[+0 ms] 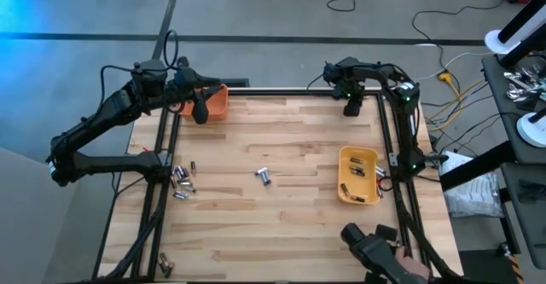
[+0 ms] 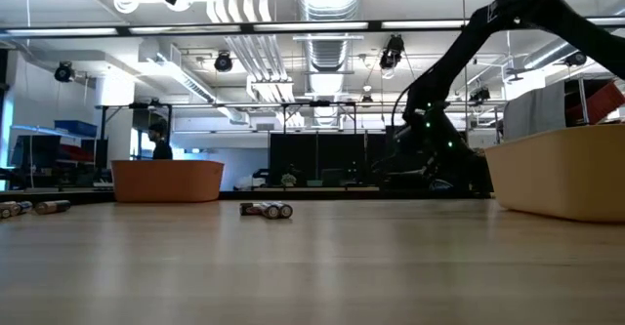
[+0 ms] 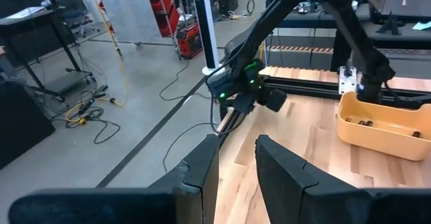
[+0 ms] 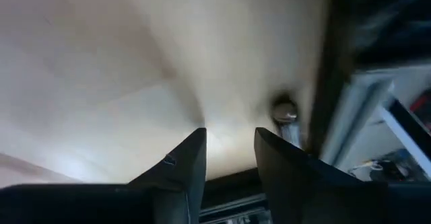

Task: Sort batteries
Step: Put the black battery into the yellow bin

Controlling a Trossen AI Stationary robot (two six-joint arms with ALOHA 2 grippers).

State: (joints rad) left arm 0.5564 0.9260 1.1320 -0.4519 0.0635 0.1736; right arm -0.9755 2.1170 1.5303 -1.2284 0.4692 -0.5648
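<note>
My right claw (image 1: 351, 109) hangs slightly spread and empty at the table's one o'clock corner, so I should swing toward the two batteries (image 1: 264, 176) at centre, descending squarely.

Batteries, loose, lying flat on the wooden table: a cluster (image 1: 181, 182) by the left edge; a silvery pair (image 1: 264, 176) at centre, touching; two (image 1: 164, 263) at the near-left corner; several dark ones (image 1: 357, 171) inside the right-hand bin.
</note>
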